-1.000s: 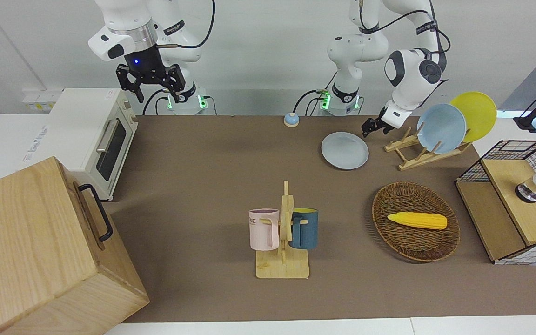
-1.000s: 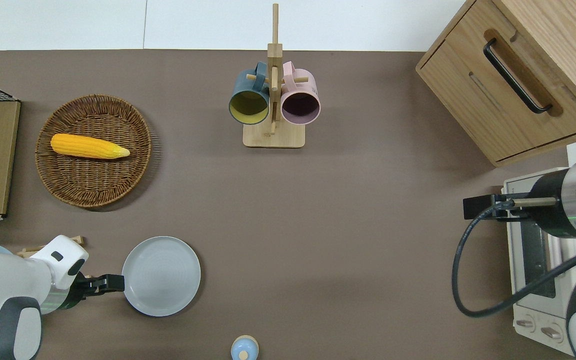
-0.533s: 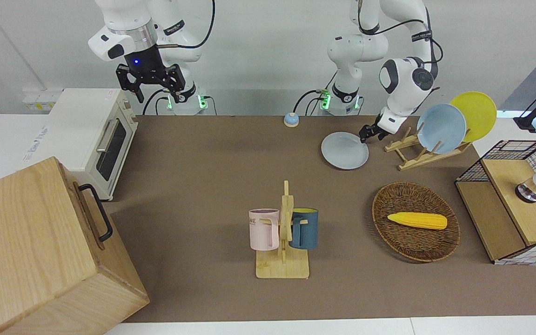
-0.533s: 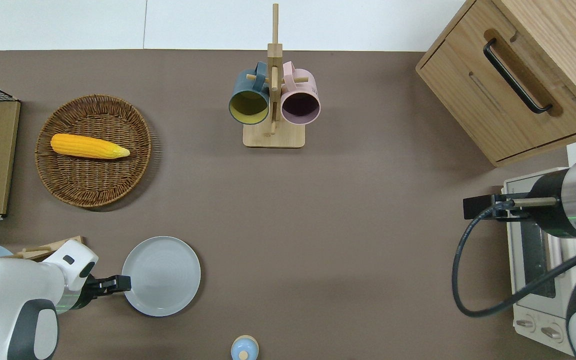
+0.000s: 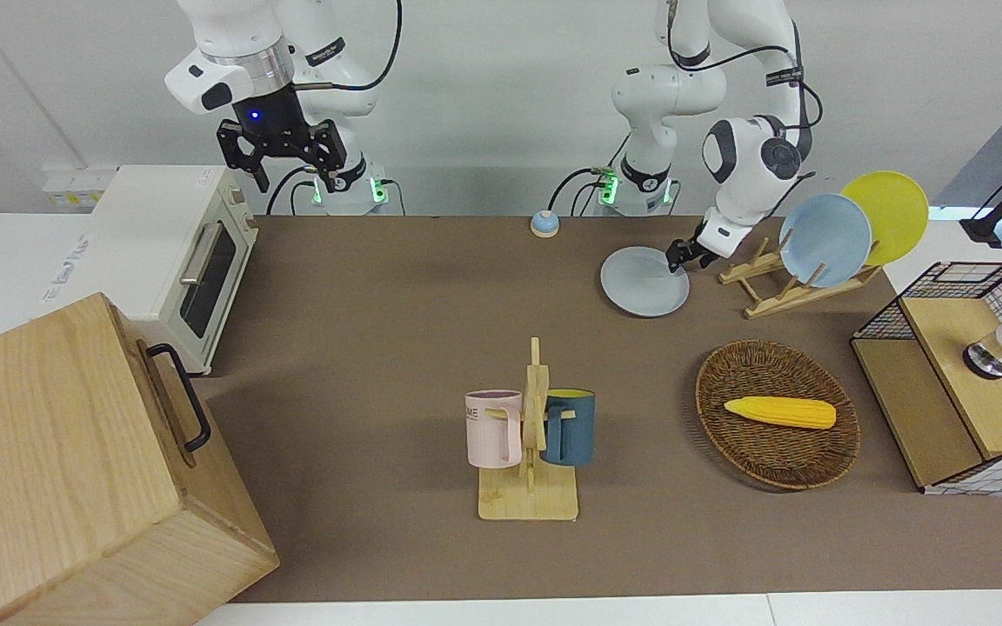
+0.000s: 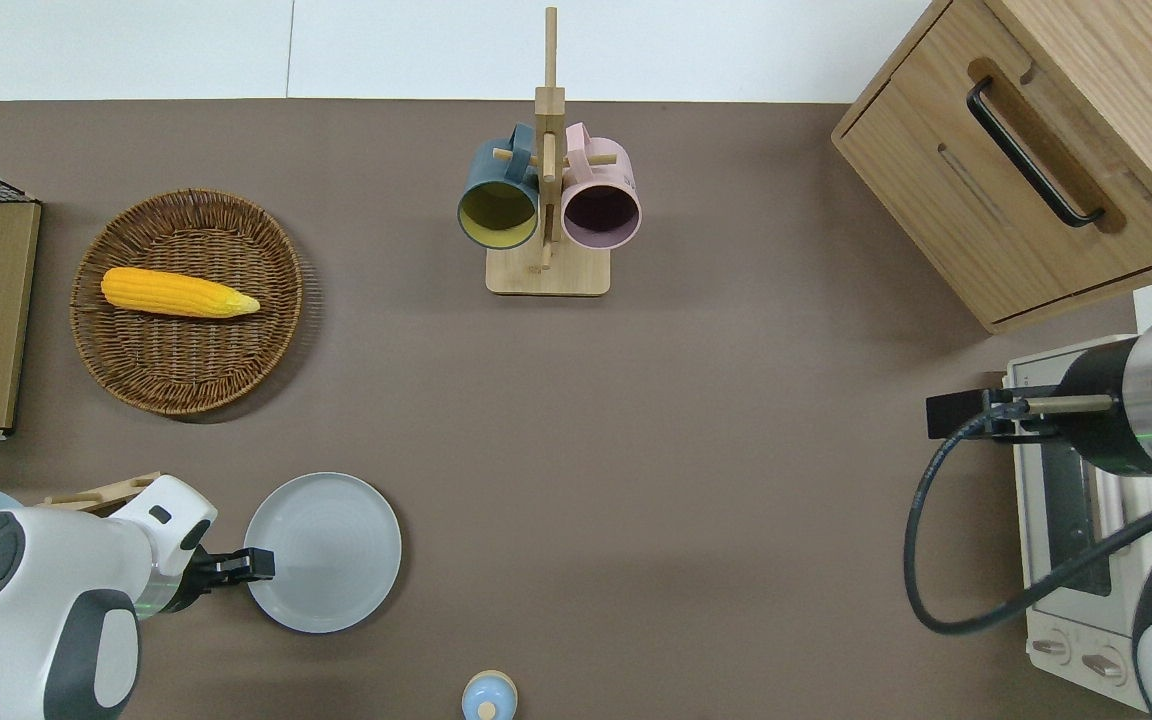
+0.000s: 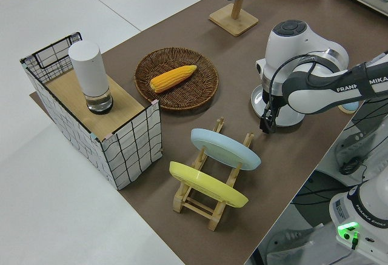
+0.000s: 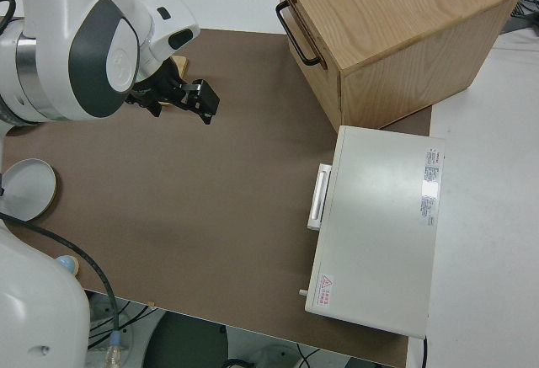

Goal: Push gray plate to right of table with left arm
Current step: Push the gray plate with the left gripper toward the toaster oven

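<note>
Because the gray plate (image 6: pixel 322 552) lies flat on the brown table (image 6: pixel 696 520), close to the robots' edge and toward the left arm's end, I have most of the tabletop to cross with it toward the right arm's end. My left gripper (image 6: pixel 254 565) sits low at the plate's rim on the side facing the wooden plate rack (image 5: pixel 771 283), its black tips reaching just over the rim in the overhead view; I judge it is touching or about to touch, but cannot be sure. I cannot tell whether its fingers are together or apart. To push well, I would keep the tips low against the rim and in line with the plate's middle, since an off-centre push would likely spin the plate and let it slip aside. I would move slowly and straight along the table, keeping the path nearer the robots than the mug stand (image 6: pixel 547 200) and just clear of the small blue bell (image 6: pixel 489 696) at the table's near edge. From the front, the left arm (image 5: pixel 749 165) reaches down from its base with the elbow high and the wrist bent over, the gripper pointing nearly straight down at the plate's rim. A sky-blue plate (image 5: pixel 824 239) and a yellow plate (image 5: pixel 888 213) stand in the rack beside it. The right arm (image 5: pixel 240 61) is parked, its gripper (image 5: pixel 279 156) with fingers apart.
</note>
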Controlling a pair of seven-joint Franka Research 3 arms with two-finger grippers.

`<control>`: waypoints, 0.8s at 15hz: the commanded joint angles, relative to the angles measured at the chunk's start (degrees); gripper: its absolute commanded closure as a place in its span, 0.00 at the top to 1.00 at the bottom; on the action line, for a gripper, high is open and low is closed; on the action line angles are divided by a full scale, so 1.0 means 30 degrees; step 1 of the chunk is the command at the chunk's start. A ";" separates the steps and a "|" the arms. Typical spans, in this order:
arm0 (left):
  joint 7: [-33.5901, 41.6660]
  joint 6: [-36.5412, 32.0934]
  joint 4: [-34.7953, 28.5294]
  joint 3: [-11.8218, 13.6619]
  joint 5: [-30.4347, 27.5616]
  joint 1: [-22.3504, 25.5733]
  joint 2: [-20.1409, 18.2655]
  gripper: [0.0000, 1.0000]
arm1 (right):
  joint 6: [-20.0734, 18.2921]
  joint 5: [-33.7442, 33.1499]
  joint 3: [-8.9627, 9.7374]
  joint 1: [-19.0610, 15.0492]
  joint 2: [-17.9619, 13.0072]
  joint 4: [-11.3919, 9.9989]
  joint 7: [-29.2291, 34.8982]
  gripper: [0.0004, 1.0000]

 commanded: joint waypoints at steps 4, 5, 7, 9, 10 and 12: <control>-0.0237 0.1152 -0.0265 0.0025 -0.0275 -0.0475 0.0572 0.58 | 0.0005 0.0413 0.0305 -0.0561 -0.0524 -0.0520 0.0197 1.00; -0.0208 0.1152 -0.0265 0.0025 -0.0275 -0.0475 0.0601 0.49 | 0.0005 0.0413 0.0305 -0.0561 -0.0524 -0.0520 0.0197 1.00; -0.0237 0.1181 -0.0265 0.0025 -0.0275 -0.0475 0.0601 0.31 | 0.0005 0.0413 0.0305 -0.0561 -0.0524 -0.0520 0.0197 1.00; -0.0237 0.1211 -0.0265 0.0025 -0.0275 -0.0504 0.0630 0.16 | -0.0024 0.0413 0.0305 -0.0561 -0.0524 -0.0520 0.0197 1.00; -0.0237 0.1240 -0.0265 0.0025 -0.0304 -0.0505 0.0631 0.11 | 0.0004 0.0413 0.0305 -0.0561 -0.0524 -0.0520 0.0197 1.00; -0.0266 0.1269 -0.0265 0.0025 -0.0304 -0.0476 0.0631 0.04 | 0.0004 0.0413 0.0305 -0.0561 -0.0524 -0.0520 0.0197 1.00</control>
